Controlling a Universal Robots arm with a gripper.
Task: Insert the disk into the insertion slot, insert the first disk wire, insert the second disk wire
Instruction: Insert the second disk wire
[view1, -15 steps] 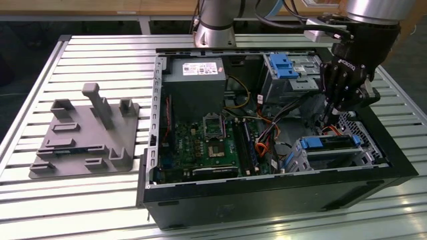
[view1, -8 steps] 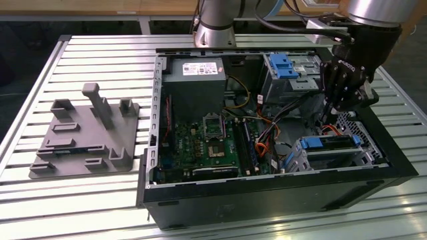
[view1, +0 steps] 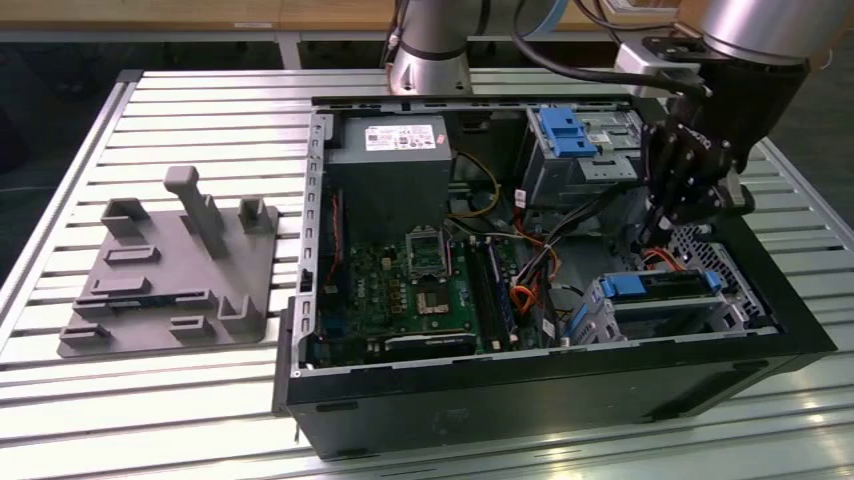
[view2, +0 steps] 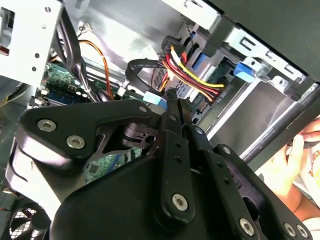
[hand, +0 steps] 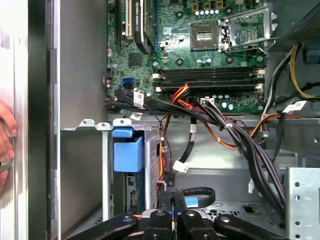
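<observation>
Exterior view, from its left: grey fixture (view1: 167, 275) on the slatted table, then the open computer case (view1: 534, 385).

Power supply label (view1: 404, 138) is white. I can't read its print, nor the small white tags on the wires.

The disk (view1: 663, 292) looks already seated in the insertion slot (view1: 707, 318), at the exterior view's right. Its blue carrier stands at the cage mouth in the first wrist view (hand: 127, 150). I judge step one done and the first wire in hand.

The gripper (view1: 681, 215) hangs inside the case, just beside the slot. In both wrist views its fingers (view2: 172, 117) look clenched on the end of the black disk wire (hand: 197, 192).

My judgement: this step calls for squaring the connector to the disk's port, with the crowding wire bundle (hand: 240, 145) kept clear.

A person's hand (hand: 6, 137) rests outside the case wall.
</observation>
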